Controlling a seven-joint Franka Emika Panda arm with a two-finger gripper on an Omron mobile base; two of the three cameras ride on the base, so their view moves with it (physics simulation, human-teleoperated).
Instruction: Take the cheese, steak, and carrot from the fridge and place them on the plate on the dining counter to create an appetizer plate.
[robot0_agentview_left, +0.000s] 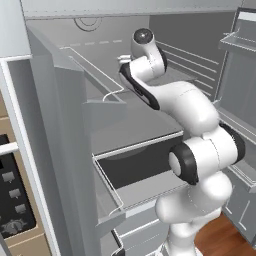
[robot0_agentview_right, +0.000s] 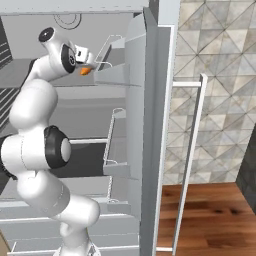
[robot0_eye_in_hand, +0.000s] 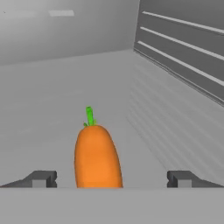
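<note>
Orange, one item: a single carrot (robot0_eye_in_hand: 97, 157) lying on a grey shelf (robot0_eye_in_hand: 52, 109) inside the fridge (robot0_agentview_left: 75, 100), its green stem pointing away from my hand. In the hand view it sits between my two dark fingertips (robot0_eye_in_hand: 41, 178), nearer the one on the left of that view and touching neither. From the right base view the same carrot (robot0_agentview_right: 85, 71) shows as a small orange spot just below my wrist, beside the wire rail of a door shelf (robot0_agentview_right: 112, 75).

My pincer (robot0_eye_in_hand: 112, 179): one, spread as wide as it goes, pinching nothing. Two fingertips counted, well apart, with the carrot's thick end lying between them.

Fridge: one, grey-white, both doors swung open. On the left door I count three railed shelves in the left base view, one upper (robot0_agentview_left: 100, 85), one middle and one lower (robot0_agentview_left: 112, 195). The inner side wall beside the carrot carries three pale raised ribs (robot0_eye_in_hand: 183, 48). Below my arm one dark drawer or shelf opening (robot0_agentview_left: 145, 167) shows.

My arm (robot0_agentview_left: 190, 150): one, white with dark joints, reaching up from the base into the upper fridge compartment.

Other fixtures: one black oven panel (robot0_agentview_left: 12, 200) at the left edge, one strip of wood floor (robot0_agentview_right: 210, 215), one tiled wall (robot0_agentview_right: 220, 75) beyond the right door.
</note>
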